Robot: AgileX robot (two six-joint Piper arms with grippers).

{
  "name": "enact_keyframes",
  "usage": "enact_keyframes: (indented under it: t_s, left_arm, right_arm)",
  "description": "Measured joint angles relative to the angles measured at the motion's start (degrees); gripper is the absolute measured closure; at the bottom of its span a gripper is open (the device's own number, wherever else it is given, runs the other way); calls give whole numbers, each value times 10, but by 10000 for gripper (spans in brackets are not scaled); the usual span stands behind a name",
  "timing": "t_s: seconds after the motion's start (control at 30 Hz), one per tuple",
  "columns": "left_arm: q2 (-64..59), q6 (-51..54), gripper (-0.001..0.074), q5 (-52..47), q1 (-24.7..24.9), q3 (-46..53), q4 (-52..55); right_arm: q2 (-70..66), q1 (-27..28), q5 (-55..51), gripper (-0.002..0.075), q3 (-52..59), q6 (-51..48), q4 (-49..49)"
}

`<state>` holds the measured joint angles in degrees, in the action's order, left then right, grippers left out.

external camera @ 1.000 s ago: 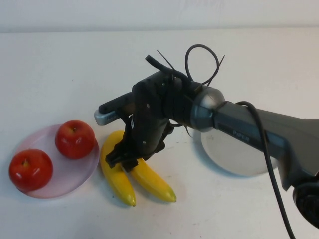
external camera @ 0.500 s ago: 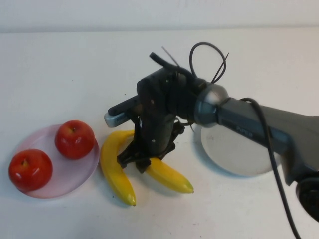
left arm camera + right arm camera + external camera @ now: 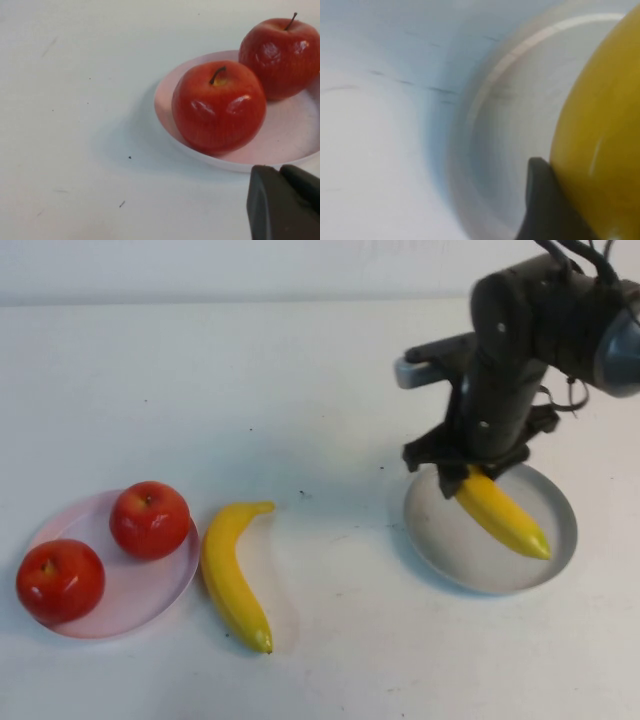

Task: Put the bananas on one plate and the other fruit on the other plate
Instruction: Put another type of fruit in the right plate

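My right gripper (image 3: 463, 472) is shut on one yellow banana (image 3: 500, 517) and holds it over the grey-blue plate (image 3: 437, 535) at the right. The banana's free end slants down toward the plate's right rim. In the right wrist view the banana (image 3: 600, 125) presses against a dark finger (image 3: 545, 205) above the plate (image 3: 520, 110). The second banana (image 3: 232, 575) lies on the table beside the pale pink plate (image 3: 150, 592). Two red apples (image 3: 150, 520) (image 3: 60, 580) sit on that plate. My left gripper (image 3: 281, 172) hovers shut and empty near the pink plate (image 3: 295, 137) and its apples (image 3: 218, 112) (image 3: 280, 50).
The white table (image 3: 320, 390) stretches between the two plates. The right arm's cables (image 3: 585, 250) loop at the top right. The left arm is outside the high view.
My right gripper has carried one banana from beside the other banana rightward to over the grey-blue plate. The second banana stays by the pink plate.
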<state>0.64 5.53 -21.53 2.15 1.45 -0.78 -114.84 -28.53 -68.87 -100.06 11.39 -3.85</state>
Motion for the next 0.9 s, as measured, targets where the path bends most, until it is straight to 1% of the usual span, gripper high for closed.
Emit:
enact_keyframes:
  t_s: [0.1,0.2,0.6,0.73,0.9]
  left_arm:
    - [0,0,733,0,0,0,0]
    - [0,0,733,0,0,0,0]
    - [0,0,733,0,0,0,0]
    - [0,0,733,0,0,0,1]
    - [0,0,733,0,0,0,1]
  right_arm:
    - [1,30,19,421,33,3,0]
    - [1,47,38,421,55,3,1]
    - [-9,56,81,413,79,3,19]
    - [-14,56,81,375,79,3,16]
    - [-15,56,55,276,70,5,4]
